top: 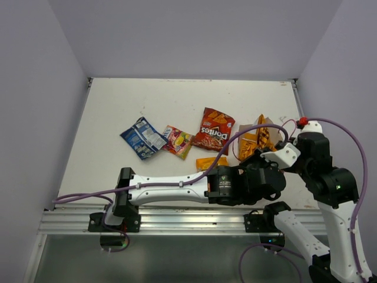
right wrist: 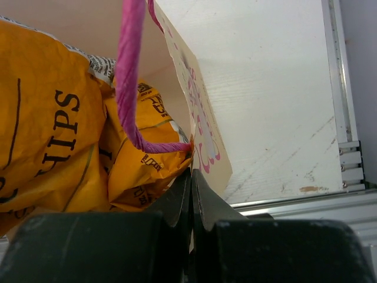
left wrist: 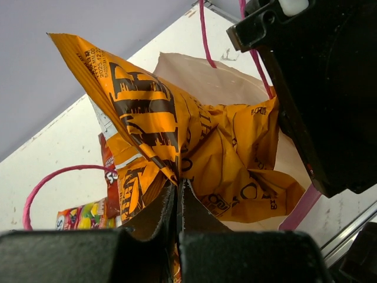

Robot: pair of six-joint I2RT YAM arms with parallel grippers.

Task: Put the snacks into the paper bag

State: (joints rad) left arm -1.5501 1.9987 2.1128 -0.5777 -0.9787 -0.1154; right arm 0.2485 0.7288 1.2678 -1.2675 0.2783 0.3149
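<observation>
The paper bag [top: 268, 124] stands at the right of the table. The large orange Honey bag [top: 250, 145] sticks out of its mouth. My left gripper [left wrist: 178, 184] is shut on a crumpled fold of the Honey bag [left wrist: 200, 135], with the paper bag [left wrist: 218, 79] behind it. My right gripper [right wrist: 191, 172] is shut on the edge of the paper bag's wall [right wrist: 203, 130], next to its pink cord handle [right wrist: 126, 76]. On the table lie the dark red Doritos [top: 213, 131], the small orange Doritos [top: 211, 162], the pink-yellow candy packet [top: 178, 141] and the blue-white packet [top: 143, 137].
The left arm [top: 171, 190] stretches across the near edge of the table towards the bag. The right arm [top: 330, 177] stands close beside the bag. A metal rail [top: 194, 219] runs along the front edge. Grey walls enclose the table.
</observation>
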